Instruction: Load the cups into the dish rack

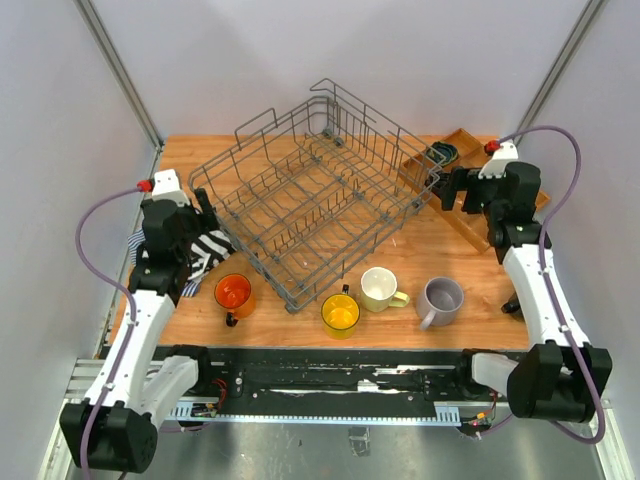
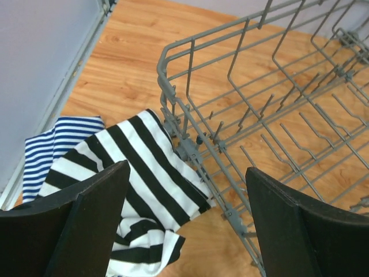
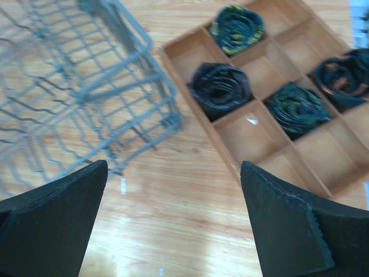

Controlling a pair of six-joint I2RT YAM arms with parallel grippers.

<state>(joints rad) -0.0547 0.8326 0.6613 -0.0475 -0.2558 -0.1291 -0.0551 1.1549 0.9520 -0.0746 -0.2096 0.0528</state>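
Observation:
The grey wire dish rack (image 1: 243, 250) stands tilted across the middle of the table with no cups in it. Along the front edge stand an orange mug (image 1: 233, 293), a yellow mug (image 1: 340, 313), a cream mug (image 1: 380, 288) and a lavender-grey mug (image 1: 440, 297), all upright. My left gripper (image 1: 203, 216) hovers open at the rack's left corner (image 2: 167, 92), its fingers (image 2: 86, 213) apart over a striped cloth, holding nothing. My right gripper (image 1: 447, 188) is open and empty beside the rack's right corner (image 3: 124, 81). No black cup shows.
A black-and-white striped cloth (image 2: 138, 167) lies against the rack's left corner, with a blue-striped cloth (image 2: 52, 144) beside it near the left wall. A brown wooden compartment tray (image 3: 199, 124) with dark coils (image 3: 221, 86) sits at the back right, under my right arm.

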